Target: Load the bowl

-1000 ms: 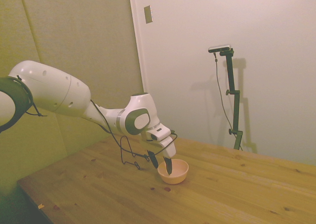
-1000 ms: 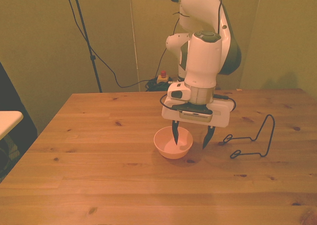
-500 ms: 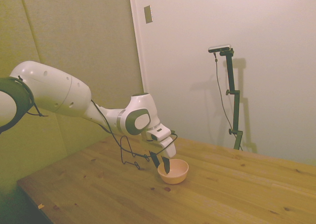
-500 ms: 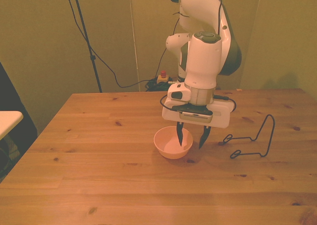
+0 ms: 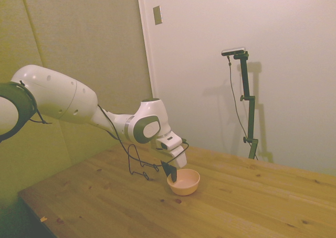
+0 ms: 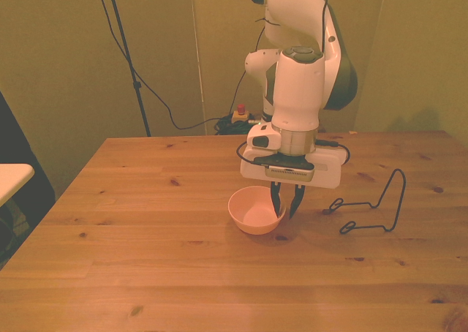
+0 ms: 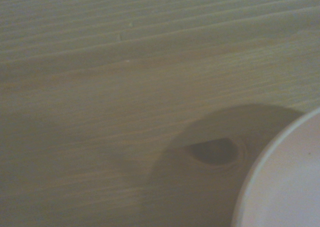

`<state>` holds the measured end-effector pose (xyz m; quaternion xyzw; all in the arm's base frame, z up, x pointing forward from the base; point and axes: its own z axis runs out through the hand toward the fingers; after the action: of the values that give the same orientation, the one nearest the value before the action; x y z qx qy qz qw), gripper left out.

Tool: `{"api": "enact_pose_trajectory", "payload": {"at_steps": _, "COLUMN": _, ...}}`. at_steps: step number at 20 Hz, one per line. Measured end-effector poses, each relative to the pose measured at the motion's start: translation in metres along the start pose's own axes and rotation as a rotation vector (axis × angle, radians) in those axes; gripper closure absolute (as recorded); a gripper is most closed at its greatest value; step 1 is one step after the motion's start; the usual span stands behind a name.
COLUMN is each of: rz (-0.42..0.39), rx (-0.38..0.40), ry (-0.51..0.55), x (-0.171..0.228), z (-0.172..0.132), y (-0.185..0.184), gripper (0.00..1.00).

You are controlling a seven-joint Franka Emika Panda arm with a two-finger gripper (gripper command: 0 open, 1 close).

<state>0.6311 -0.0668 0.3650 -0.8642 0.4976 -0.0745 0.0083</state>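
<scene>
Closing on the rim of the bowl, your tool has its fingers drawn narrow, one inside and one outside the wall on the front view's right. You see the bowl resting mid-table, the wire rack well apart.
</scene>
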Motion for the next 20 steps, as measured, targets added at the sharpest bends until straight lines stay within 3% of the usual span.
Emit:
{"api": "enact_pose_trajectory", "payload": {"at_steps": 9, "rz": -0.05, "rx": 0.113, "ry": -0.113, "x": -0.016, "z": -0.06, "y": -0.024, "gripper": 1.0}}
{"api": "enact_pose_trajectory", "payload": {"at_steps": 13, "rz": -0.095, "rx": 0.198, "ry": -0.176, "x": -0.053, "z": -0.115, "y": -0.038, "gripper": 1.0}}
{"api": "enact_pose_trajectory", "payload": {"at_steps": 14, "rz": -0.128, "rx": 0.24, "ry": -0.207, "x": -0.07, "z": -0.147, "y": -0.034, "gripper": 1.0}}
{"api": "enact_pose_trajectory", "payload": {"at_steps": 20, "rz": -0.127, "rx": 0.35, "ry": -0.304, "x": -0.05, "z": -0.139, "y": -0.027, "gripper": 1.0}}
